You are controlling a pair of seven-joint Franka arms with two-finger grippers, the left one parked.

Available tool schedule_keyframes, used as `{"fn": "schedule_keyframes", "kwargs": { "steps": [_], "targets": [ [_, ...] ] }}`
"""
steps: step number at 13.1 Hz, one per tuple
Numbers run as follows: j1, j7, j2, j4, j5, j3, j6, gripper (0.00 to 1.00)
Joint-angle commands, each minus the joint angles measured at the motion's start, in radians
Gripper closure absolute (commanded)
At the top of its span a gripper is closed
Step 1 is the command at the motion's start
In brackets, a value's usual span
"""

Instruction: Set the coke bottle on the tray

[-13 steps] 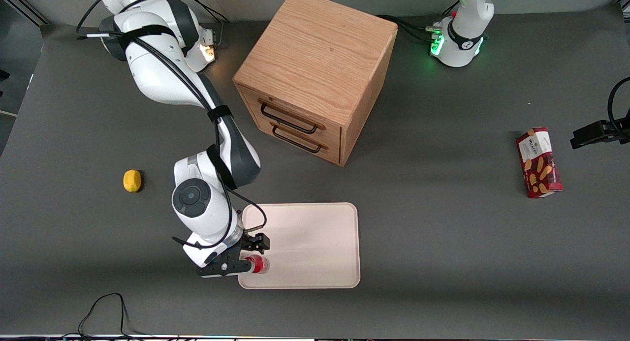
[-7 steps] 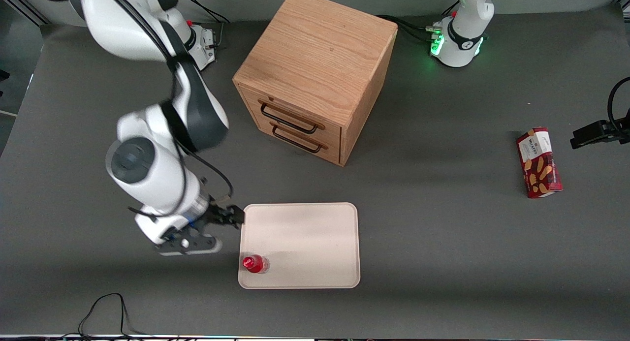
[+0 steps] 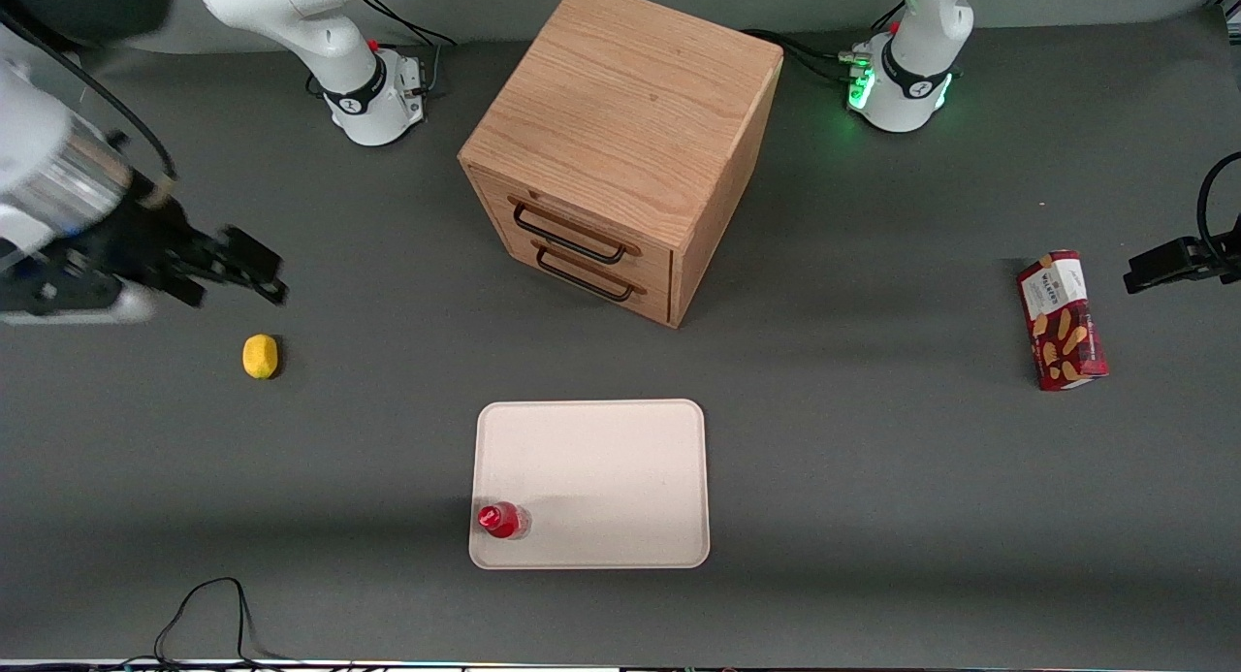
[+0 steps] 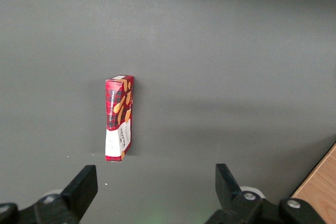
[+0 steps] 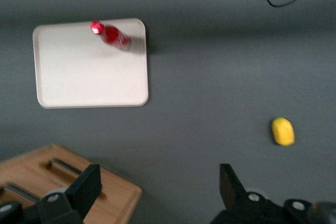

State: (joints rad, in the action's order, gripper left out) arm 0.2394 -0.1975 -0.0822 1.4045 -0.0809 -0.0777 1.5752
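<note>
Now the hand (image 3: 228,265) hangs high above the tabletop (image 3: 873,459) at the working arm's end, fingers (image 5: 86,187) spread wide, holding nothing. Well apart from it, the coke bottle (image 3: 502,520) stands upright on the tray (image 3: 620,478), in a corner nearest the front camera.

Robotics lab bench, two white robot arm bases (image 3: 368,95) bolted to a dark grey matte table (image 3: 873,478), black cables (image 3: 208,604) trailing at its edge, props laid out: oak-veneer two-drawer cabinet (image 3: 620,148), probably a test setup.
</note>
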Motion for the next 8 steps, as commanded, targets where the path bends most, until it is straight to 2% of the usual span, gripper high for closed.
{"fn": "schedule_keyframes", "kwargs": {
  "steps": [1, 3, 8],
  "targets": [
    [-0.158, 0.102, 0.131, 0.151, 0.001, 0.091, -0.029, 0.0],
    [-0.204, 0.182, 0.131, 0.153, 0.001, 0.093, -0.046, 0.0],
    [-0.206, 0.283, 0.127, 0.176, 0.018, -0.003, -0.05, 0.0]
  ]
}}
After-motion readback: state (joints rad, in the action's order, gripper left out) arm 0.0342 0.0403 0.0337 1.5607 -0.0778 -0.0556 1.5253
